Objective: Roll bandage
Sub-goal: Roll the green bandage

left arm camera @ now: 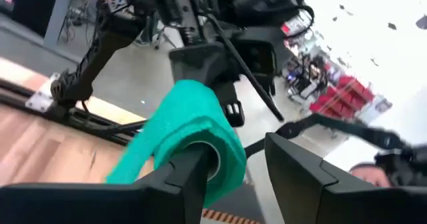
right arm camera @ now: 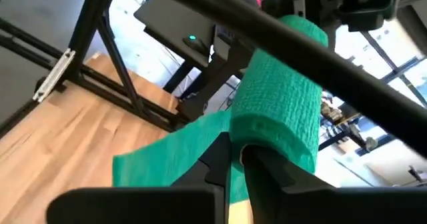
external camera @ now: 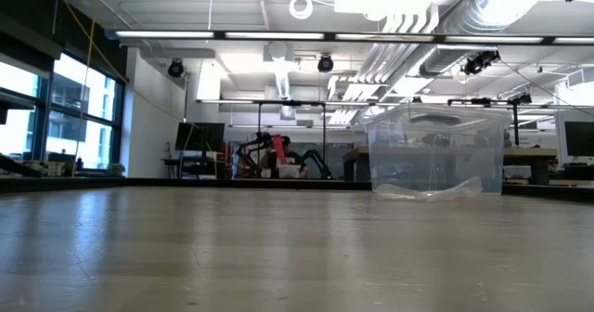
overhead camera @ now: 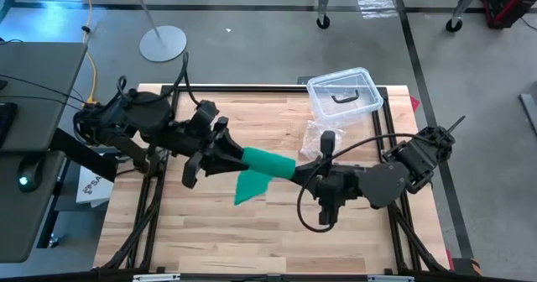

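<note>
Partway through rolling, we see the bandage [overhead camera: 267, 166] wound around one parted left gripper [overhead camera: 228, 154] finger, right gripper [overhead camera: 312, 171] pinching it, tail still hanging loose.

We see a solid green bandage [overhead camera: 267, 169] between our two black grippers, over a pale wood table [overhead camera: 252, 232]; beyond the right gripper [overhead camera: 312, 169], a clear box [overhead camera: 346, 93] with black handle.
</note>
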Available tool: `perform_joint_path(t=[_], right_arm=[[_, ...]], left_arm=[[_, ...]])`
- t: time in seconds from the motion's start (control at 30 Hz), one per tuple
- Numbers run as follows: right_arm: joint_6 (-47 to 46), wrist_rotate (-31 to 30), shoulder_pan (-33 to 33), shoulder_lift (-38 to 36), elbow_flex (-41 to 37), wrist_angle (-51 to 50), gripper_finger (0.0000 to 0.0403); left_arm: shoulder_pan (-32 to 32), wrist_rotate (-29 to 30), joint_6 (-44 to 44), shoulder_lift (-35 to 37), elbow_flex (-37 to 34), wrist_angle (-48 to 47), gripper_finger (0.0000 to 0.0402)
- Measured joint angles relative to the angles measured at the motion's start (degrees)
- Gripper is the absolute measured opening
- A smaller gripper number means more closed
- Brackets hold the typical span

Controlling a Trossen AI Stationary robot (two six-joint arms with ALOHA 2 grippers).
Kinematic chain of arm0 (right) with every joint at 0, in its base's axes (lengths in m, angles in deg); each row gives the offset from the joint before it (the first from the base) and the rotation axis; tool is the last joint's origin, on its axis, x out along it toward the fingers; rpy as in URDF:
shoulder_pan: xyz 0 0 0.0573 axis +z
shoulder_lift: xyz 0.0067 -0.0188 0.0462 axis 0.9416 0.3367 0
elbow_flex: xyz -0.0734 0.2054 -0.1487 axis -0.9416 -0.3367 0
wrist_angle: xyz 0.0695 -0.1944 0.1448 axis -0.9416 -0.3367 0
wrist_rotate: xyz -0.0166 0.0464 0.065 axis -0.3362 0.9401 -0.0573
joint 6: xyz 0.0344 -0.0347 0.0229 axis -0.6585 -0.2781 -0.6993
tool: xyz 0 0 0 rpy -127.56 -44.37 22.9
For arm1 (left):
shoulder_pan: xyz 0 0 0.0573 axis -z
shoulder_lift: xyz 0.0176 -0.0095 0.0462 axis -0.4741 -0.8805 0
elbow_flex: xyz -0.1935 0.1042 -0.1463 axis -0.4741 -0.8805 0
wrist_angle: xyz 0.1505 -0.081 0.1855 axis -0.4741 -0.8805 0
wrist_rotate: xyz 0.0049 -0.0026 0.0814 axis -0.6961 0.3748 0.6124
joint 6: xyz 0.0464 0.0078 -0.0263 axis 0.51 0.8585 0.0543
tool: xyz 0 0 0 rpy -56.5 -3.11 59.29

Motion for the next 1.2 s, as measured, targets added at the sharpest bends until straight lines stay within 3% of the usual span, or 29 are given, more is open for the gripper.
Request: perform_joint_path(t=[0.13,0.3,0.47,0.63,0.8,0.9,1.0,1.13,1.2], right_arm=[[-6.7,0.4,0.1,0.1,0.0,0.0,0.0022],[-25.1,1.1,0.0,0.0,0.0,-0.1,0.0042],[-39.2,3.3,0.0,0.0,0.0,0.2,0.0110],[-45.1,4.7,0.0,-0.1,-0.1,3.4,0.0182],[-51.1,3.7,-1.1,-0.2,-0.1,8.1,0.0202],[-52.0,3.6,-1.9,-0.3,-0.1,9.4,0.0186],[-51.0,3.6,-2.3,-0.3,-0.1,10.7,0.0138],[-46.1,4.1,-2.5,-0.3,0.0,11.7,0.0039],[-42.3,4.5,-2.3,-0.3,0.0,11.7,0.0015]], left_arm=[[-1.0,-1.7,0.2,-0.5,0.0,-0.5,0.0108],[-1.1,-1.9,8.7,-0.7,0.1,-2.7,0.0017],[0.0,-0.9,23.3,-0.7,0.1,-3.9,0.0017],[1.7,2.9,34.8,-0.7,0.1,-4.6,0.0007],[3.7,4.5,45.2,-0.7,0.2,-3.5,0.0008],[5.0,5.5,49.4,-0.7,0.2,-2.4,0.0008],[5.7,6.6,49.2,-0.7,0.2,-1.0,0.0008],[5.8,4.1,41.7,-0.7,0.2,-1.1,0.0026],[5.3,2.4,36.5,-0.7,0.2,-1.4,0.0047]])
